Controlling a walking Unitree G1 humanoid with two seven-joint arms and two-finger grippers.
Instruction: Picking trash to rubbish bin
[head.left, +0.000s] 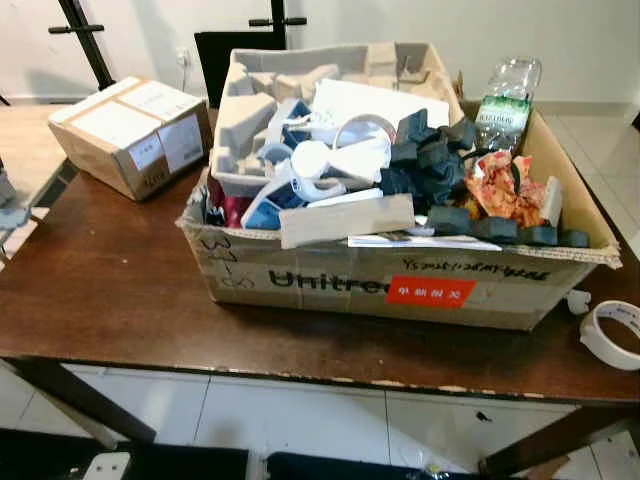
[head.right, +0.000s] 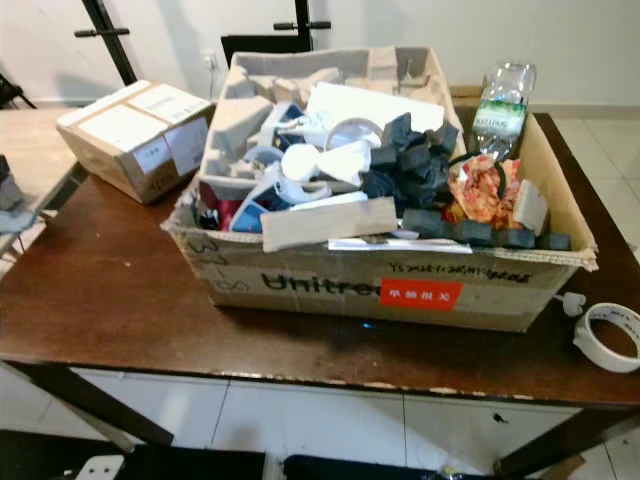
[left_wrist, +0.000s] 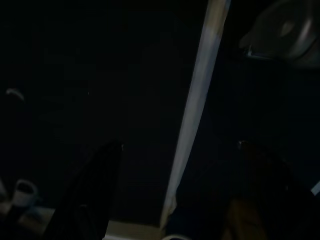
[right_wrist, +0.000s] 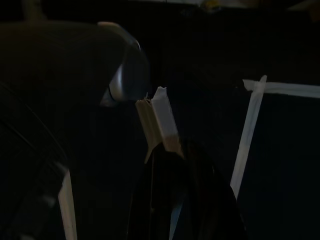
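Open cardboard box (head.left: 330, 285) of trash on a dark wooden table (head.left: 100, 290).

Left gripper (left_wrist: 170, 200): fingers wide apart, in shade. Right gripper (right_wrist: 167, 165): closed on a white strip (right_wrist: 161, 122). Plastic bottle (head.left: 508, 100) leans at the box's far right corner; tape roll (head.left: 612, 335) lies beside the box.

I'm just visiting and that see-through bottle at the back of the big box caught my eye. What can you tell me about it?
The clear plastic bottle looks empty and somewhat crumpled, with a green and white label around its middle. It leans at the far right corner of the big cardboard box, its upper part poking above the rim. Its lower end is hidden behind orange crumpled wrappers and dark foam pieces, so its base cannot be seen, and I can make out no cap.
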